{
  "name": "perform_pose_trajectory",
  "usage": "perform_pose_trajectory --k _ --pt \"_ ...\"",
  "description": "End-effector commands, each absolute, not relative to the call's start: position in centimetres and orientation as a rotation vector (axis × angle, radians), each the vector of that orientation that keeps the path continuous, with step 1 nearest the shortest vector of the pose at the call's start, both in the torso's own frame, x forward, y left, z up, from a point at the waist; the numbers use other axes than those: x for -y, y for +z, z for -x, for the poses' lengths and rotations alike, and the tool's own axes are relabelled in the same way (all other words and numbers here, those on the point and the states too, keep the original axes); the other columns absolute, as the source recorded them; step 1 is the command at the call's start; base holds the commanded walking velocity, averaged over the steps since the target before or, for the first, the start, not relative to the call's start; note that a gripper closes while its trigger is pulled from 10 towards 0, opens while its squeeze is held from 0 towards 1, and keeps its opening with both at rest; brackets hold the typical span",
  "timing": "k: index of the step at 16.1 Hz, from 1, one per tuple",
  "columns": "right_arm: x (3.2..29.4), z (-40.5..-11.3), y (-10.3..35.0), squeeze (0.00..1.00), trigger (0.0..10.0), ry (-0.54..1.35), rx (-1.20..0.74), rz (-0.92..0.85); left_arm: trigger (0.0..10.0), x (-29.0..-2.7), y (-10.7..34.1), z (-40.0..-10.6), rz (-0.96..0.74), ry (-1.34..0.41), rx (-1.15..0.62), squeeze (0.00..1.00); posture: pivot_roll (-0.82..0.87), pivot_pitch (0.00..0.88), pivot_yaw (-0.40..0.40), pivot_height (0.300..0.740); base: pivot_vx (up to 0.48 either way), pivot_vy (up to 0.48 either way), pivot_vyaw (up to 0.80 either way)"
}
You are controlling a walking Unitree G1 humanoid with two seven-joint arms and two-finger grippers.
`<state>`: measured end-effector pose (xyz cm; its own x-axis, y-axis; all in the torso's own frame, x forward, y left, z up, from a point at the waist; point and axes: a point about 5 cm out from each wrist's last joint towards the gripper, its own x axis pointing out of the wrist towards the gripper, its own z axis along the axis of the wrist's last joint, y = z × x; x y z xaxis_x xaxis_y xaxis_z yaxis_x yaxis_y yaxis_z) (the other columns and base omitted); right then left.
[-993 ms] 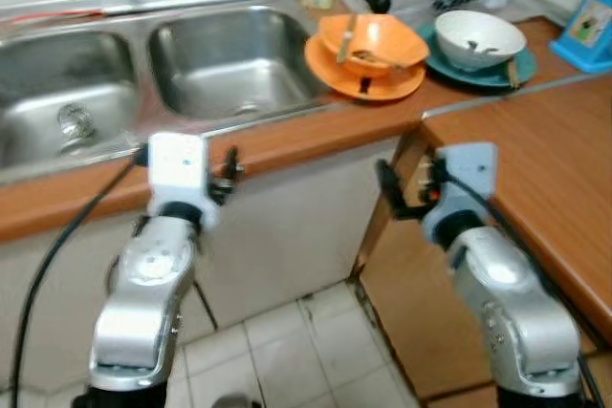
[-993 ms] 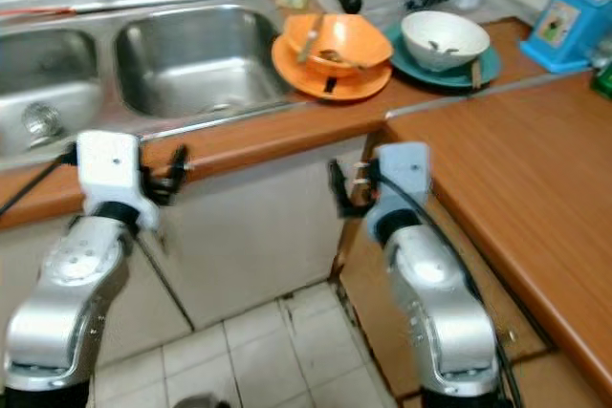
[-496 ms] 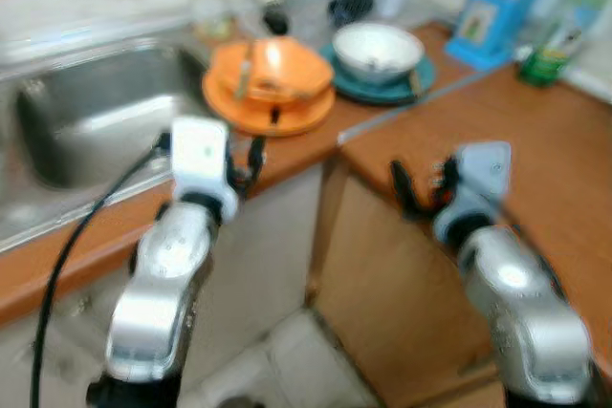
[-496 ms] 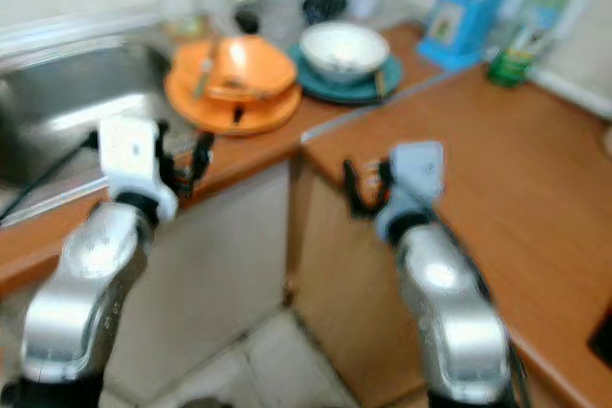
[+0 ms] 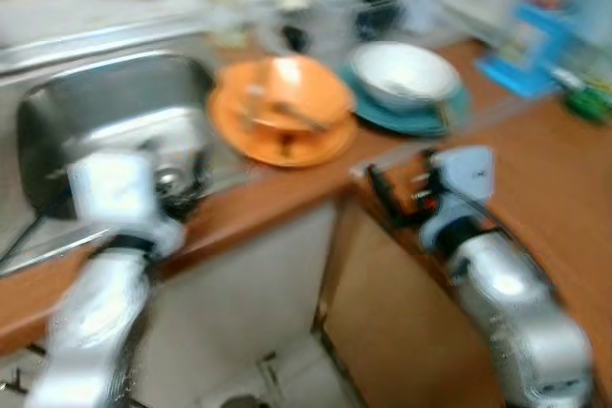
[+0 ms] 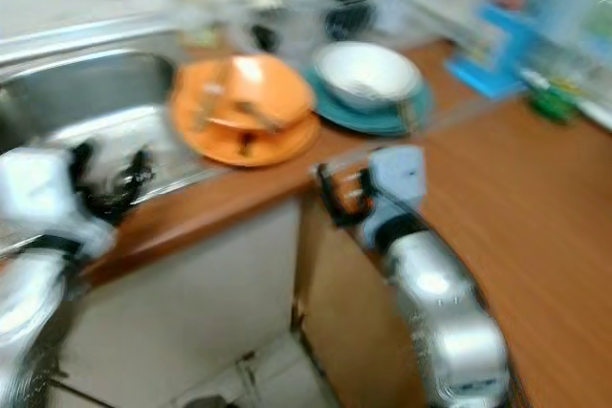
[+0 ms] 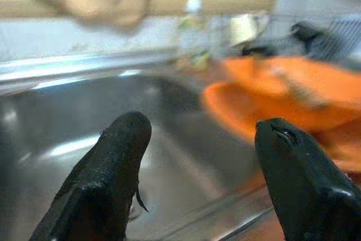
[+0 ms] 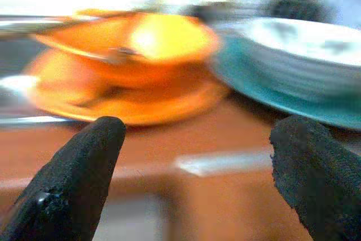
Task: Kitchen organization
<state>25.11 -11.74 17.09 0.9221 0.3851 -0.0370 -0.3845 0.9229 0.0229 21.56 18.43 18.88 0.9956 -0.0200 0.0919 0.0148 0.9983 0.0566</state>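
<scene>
An orange bowl (image 5: 292, 102) holding a utensil sits on an orange plate (image 5: 287, 140) on the wooden counter beside the steel sink (image 5: 105, 131). To its right a white bowl (image 5: 404, 74) rests on a teal plate (image 5: 406, 117). My left gripper (image 5: 182, 188) is raised at the sink's front edge, open and holding nothing; its wrist view looks into the sink basin (image 7: 84, 134). My right gripper (image 5: 402, 188) stands open at the counter's corner, just short of the plates, with the orange plate (image 8: 118, 103) and teal plate (image 8: 287, 100) ahead of its fingers.
A dish rack (image 5: 382, 7) with dark items and a soap bottle (image 5: 220, 7) stand behind the bowls. A blue holder (image 5: 531, 35) and a green bottle (image 5: 585, 102) sit at the far right. The counter (image 5: 545, 188) turns a corner toward me; tiled floor (image 5: 287, 379) lies below.
The camera has swung back left, so the sink shows more and the picture is blurred. Both grippers have risen closer to the counter edge, and both stay open.
</scene>
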Motion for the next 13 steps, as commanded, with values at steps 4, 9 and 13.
perform_pose_trajectory --k 4,9,13 --pt "12.6 -25.0 16.9 1.00 10.0 0.361 -0.046 -0.005 10.0 -15.6 19.6 -21.6 -0.012 -0.201 0.133 0.00 -0.02 0.027 -0.026 0.740 0.000 0.000 0.00" --pt "12.9 -25.4 17.3 1.00 10.0 0.334 -0.021 0.030 10.0 -14.9 19.1 -26.3 -0.054 -0.205 0.066 1.00 -0.03 0.028 -0.008 0.740 0.000 0.000 0.00" --pt "12.0 -25.6 17.9 1.00 10.0 0.427 0.012 0.041 10.0 -15.2 19.6 -28.7 -0.071 -0.157 0.063 0.06 -0.04 0.031 0.004 0.740 0.000 0.000 0.00"
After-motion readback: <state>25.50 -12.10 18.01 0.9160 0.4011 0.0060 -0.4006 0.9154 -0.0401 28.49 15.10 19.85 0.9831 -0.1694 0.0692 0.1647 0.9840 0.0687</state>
